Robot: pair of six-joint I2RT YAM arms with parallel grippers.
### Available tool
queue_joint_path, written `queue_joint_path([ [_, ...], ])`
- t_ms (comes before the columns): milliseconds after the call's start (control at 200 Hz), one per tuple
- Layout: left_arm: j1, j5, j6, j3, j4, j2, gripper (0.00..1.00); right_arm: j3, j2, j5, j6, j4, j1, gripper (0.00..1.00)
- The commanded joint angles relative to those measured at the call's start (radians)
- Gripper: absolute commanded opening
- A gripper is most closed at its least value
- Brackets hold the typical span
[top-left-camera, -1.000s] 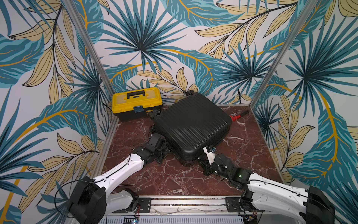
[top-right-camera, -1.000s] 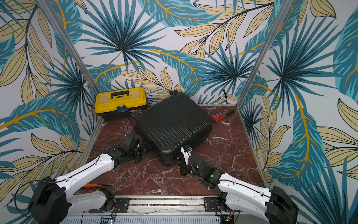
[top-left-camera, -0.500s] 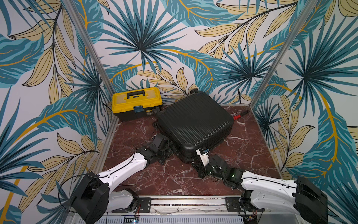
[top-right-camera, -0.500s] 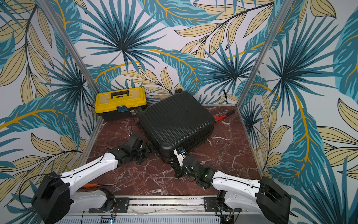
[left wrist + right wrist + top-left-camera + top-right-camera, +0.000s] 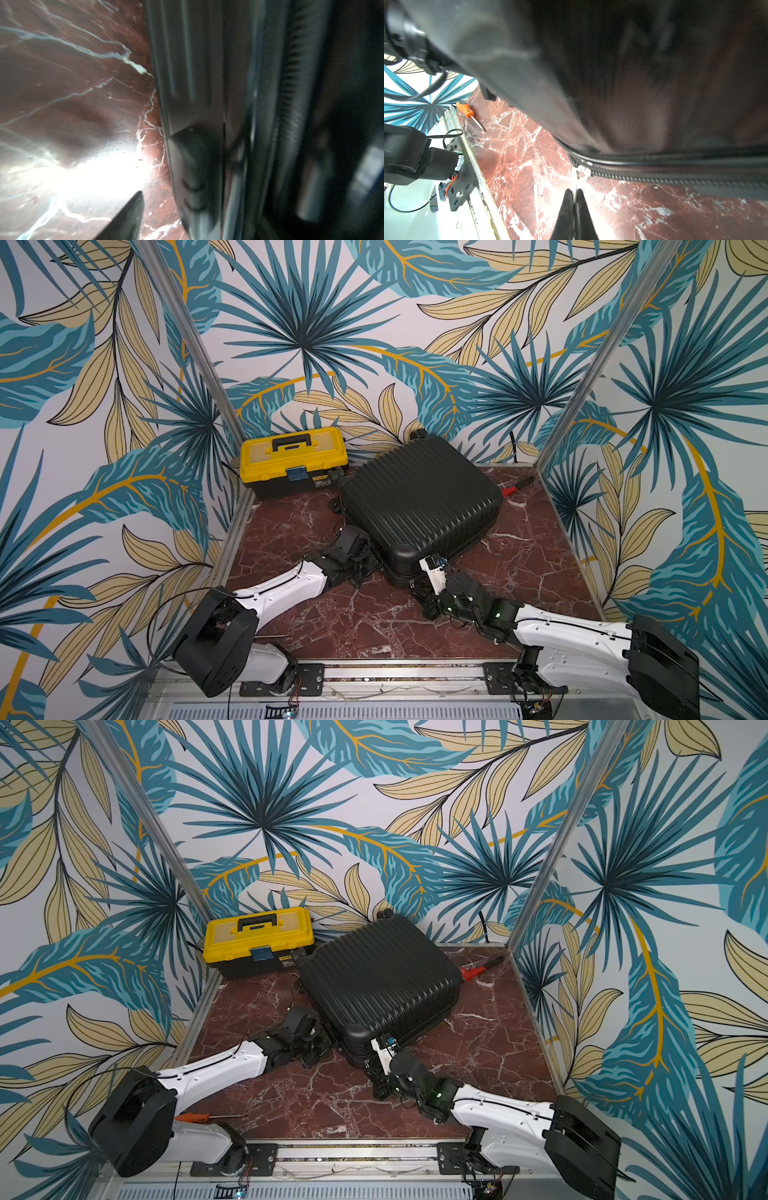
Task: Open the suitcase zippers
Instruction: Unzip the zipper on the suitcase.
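The black ribbed suitcase lies flat on the marble floor, turned corner-on toward me. My right gripper is at its near corner, shut on the thin metal pull of the zippers' slider. The zip track runs off along the seam. My left gripper is against the suitcase's left side. In the blurred left wrist view one of its fingers stands apart from the shell, over bare marble. The other finger is hidden.
A yellow-and-black toolbox stands at the back left, by the suitcase's left corner. A red-handled tool lies at the back right. An orange screwdriver lies near the front rail. Patterned walls close three sides.
My right gripper has moved left round the near corner, still shut on the pull. The left gripper has shifted right along the side, and the suitcase has slid slightly back and right.
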Motion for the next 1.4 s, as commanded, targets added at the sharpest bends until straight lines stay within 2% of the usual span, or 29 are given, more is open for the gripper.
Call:
queue_joint_path([
  [0,-0.03,0.02,0.045,0.026,0.026,0.082,0.65,0.031,-0.049,-0.101,-0.043,-0.084,0.04,0.0],
  [215,-0.012,-0.078,0.16,0.131,-0.195,0.066,0.51,0.032,-0.21,0.225,-0.093,-0.332,0.037,0.0],
  [420,0.029,-0.064,0.25,0.184,-0.285,0.101,0.33,0.033,-0.259,0.384,-0.113,-0.407,0.017,0.0],
  [626,0.056,-0.062,0.304,0.185,-0.319,0.109,0.29,0.029,-0.294,0.455,-0.125,-0.461,-0.024,0.0],
  [826,0.101,-0.064,0.367,0.201,-0.37,0.105,0.29,0.028,-0.371,0.436,-0.156,-0.469,-0.146,0.0],
  [976,0.151,-0.069,0.398,0.213,-0.41,0.092,0.29,0.03,-0.356,0.418,-0.14,-0.454,-0.339,0.0],
  [1146,0.214,-0.072,0.432,0.221,-0.436,0.066,0.29,0.055,-0.333,0.539,-0.08,-0.442,-0.489,0.0],
  [1196,0.227,-0.074,0.444,0.228,-0.442,0.071,0.29,0.051,-0.322,0.55,-0.068,-0.376,-0.541,0.0],
  [1342,0.285,-0.066,0.465,0.261,-0.449,0.102,0.3,0.033,-0.265,0.475,-0.061,-0.253,-0.639,0.0],
  [1392,0.315,-0.062,0.468,0.284,-0.45,0.114,0.37,0.03,-0.254,0.392,-0.098,-0.215,-0.64,0.0],
])
